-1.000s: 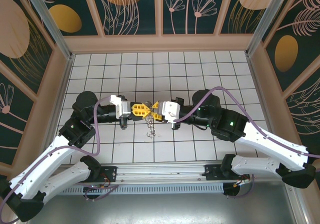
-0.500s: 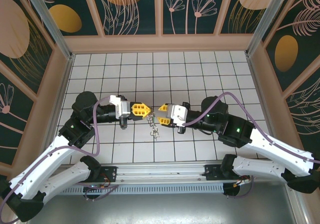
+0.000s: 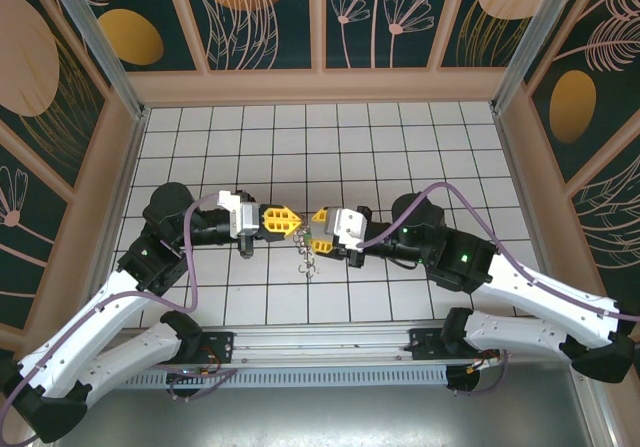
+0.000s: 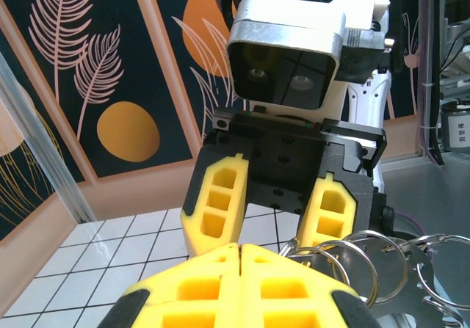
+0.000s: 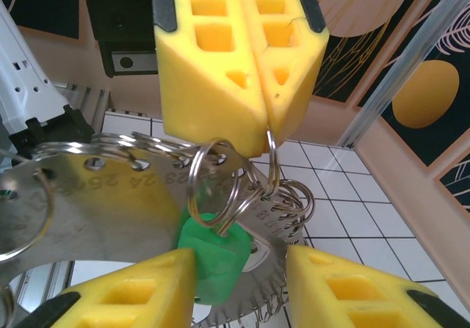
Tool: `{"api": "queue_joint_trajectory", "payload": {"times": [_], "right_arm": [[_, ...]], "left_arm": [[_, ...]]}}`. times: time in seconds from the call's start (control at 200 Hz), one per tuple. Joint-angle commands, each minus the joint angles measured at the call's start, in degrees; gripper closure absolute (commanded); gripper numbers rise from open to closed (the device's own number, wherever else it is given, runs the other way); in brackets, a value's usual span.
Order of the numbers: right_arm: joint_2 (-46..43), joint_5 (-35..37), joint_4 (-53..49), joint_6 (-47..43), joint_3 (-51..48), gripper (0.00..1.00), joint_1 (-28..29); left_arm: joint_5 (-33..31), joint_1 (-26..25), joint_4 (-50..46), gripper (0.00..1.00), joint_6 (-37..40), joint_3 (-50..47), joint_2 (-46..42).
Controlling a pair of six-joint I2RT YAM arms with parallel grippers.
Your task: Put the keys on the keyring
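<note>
My left gripper (image 3: 290, 219) is shut, its yellow tips pinching a thin metal ring (image 5: 270, 152). A bunch hangs from that ring above the tiled floor (image 3: 400, 137). It holds the keyring (image 5: 103, 196), a flat grey metal band with stamped numbers and small rings along its edge. It also holds the keys (image 5: 215, 260), with a bright green head. My right gripper (image 5: 239, 256) faces the left one and stands open. Its fingers flank the green head, which lies against the left pad (image 5: 147, 288). In the top view the bunch (image 3: 305, 257) dangles below both tips.
Both arms meet mid-floor inside a box with wooden-framed patterned walls (image 3: 320, 17). A metal rail (image 3: 320, 352) runs along the near edge by the arm bases. In the left wrist view, more silvery rings (image 4: 382, 262) hang at the lower right.
The right gripper drew back from the left one, then came in close again with its jaws wider apart. The left gripper stayed shut and still.
</note>
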Motion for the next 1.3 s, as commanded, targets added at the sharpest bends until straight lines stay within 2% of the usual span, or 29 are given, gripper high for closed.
{"api": "queue_joint_trajectory", "payload": {"times": [0.0,0.225,0.551,0.771,0.931,1.051,1.296], "right_arm": [[0.6,-1.6,3.4,1.2,-0.5,0.63,0.1],[1.1,-2.8,5.1,1.4,-1.2,0.62,0.1],[2.4,-4.1,7.3,1.4,-1.6,0.67,-0.1],[1.7,-2.9,6.9,1.3,-1.6,0.87,-0.1],[0.4,0.2,5.0,1.1,-1.5,0.97,-0.2],[-0.8,3.6,3.7,0.7,-1.2,1.0,-0.2],[-2.1,8.9,2.1,-0.9,0.6,1.0,-0.2]], "left_arm": [[1.9,-0.1,3.9,1.0,-1.1,-0.1,-1.0],[2.4,-0.1,4.2,1.0,-1.4,-0.1,-0.8],[2.9,-0.1,4.6,1.0,-1.7,0.0,-0.9],[2.5,-0.1,4.1,1.0,-1.5,0.2,-1.0],[2.3,-0.1,3.9,1.0,-1.3,0.2,-1.2],[1.6,-0.1,3.3,1.0,-0.8,0.3,-1.4],[0.5,-0.1,0.9,1.0,0.9,0.4,-1.2]]}}
